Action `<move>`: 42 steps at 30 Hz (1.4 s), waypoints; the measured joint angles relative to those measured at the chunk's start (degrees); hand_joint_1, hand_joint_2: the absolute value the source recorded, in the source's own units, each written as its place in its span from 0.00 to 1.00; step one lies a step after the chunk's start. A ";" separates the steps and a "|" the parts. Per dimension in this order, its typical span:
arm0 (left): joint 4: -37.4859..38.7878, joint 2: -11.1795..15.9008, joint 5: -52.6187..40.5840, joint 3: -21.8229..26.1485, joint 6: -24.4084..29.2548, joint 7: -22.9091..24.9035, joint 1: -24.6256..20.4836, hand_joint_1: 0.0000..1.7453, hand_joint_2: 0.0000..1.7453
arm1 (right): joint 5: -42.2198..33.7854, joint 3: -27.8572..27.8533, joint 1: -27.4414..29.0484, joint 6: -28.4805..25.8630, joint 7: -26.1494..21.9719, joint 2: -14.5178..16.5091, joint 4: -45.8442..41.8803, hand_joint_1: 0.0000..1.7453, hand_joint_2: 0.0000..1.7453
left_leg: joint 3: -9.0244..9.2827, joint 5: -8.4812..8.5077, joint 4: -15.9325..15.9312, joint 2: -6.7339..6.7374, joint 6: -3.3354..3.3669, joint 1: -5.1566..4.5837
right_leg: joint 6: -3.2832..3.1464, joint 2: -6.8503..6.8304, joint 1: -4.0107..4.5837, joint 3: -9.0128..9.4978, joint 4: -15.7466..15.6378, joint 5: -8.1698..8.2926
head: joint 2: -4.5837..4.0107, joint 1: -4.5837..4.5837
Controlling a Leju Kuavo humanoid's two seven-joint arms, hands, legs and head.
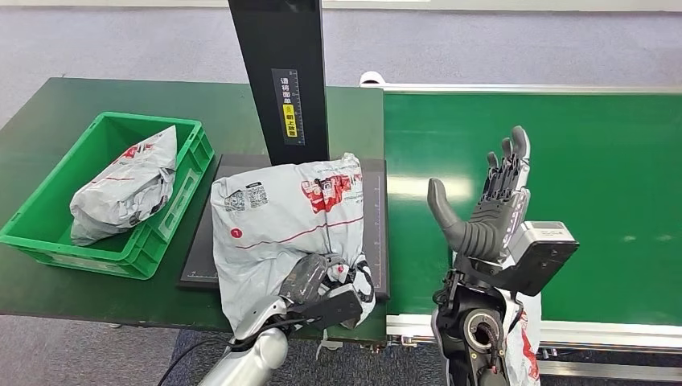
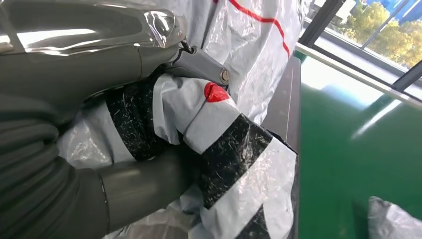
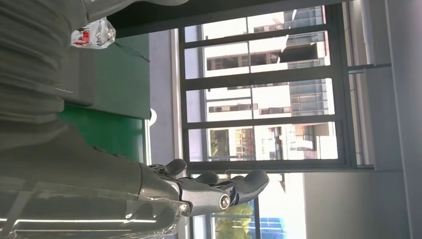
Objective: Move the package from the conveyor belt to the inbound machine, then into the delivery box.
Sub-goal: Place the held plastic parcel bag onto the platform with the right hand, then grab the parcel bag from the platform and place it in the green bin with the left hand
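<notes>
Package (image 1: pixel 285 217) is lying on the dark scan plate (image 1: pixel 380 241) of the inbound machine (image 1: pixel 277 76), its long axis running near to far, and the left hand (image 1: pixel 310 281) is gripping its near end, fingers wrapped round the crumpled plastic in the left wrist view. The green box (image 1: pixel 189 157), already holding another bag (image 1: pixel 129 189), is sitting just left of the plate, so the coming carry likely goes leftward and belongs to this nearer hand. The right hand (image 1: pixel 486 209) is hovering over the belt (image 1: pixel 595 177), fingers spread wide and holding nothing.
</notes>
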 joint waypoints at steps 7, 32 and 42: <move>-13.78 1.38 16.32 2.87 -5.46 -6.94 6.30 1.00 1.00 | 0.22 -0.60 0.37 -0.53 -0.48 0.29 0.00 0.00 1.00 | -0.16 0.00 0.00 0.02 0.00 0.01 | 0.00 0.02 0.01 -0.18 0.01 0.00 | -0.01 0.01; -63.88 10.61 16.45 15.76 26.55 -20.36 7.36 1.00 1.00 | -2.48 -2.17 4.43 -4.20 -2.93 -0.26 1.15 0.00 1.00 | -0.22 0.04 -0.02 0.04 -0.06 0.06 | -0.05 0.01 0.06 -0.28 0.02 0.00 | -0.01 0.01; -42.31 14.05 22.44 28.59 26.55 -14.85 -12.93 1.00 1.00 | -6.78 3.10 4.35 -2.91 -2.45 -0.63 8.37 0.00 1.00 | -0.21 0.15 -0.01 0.01 -0.14 0.08 | -0.10 -0.01 0.08 -0.28 0.09 0.06 | -0.01 0.01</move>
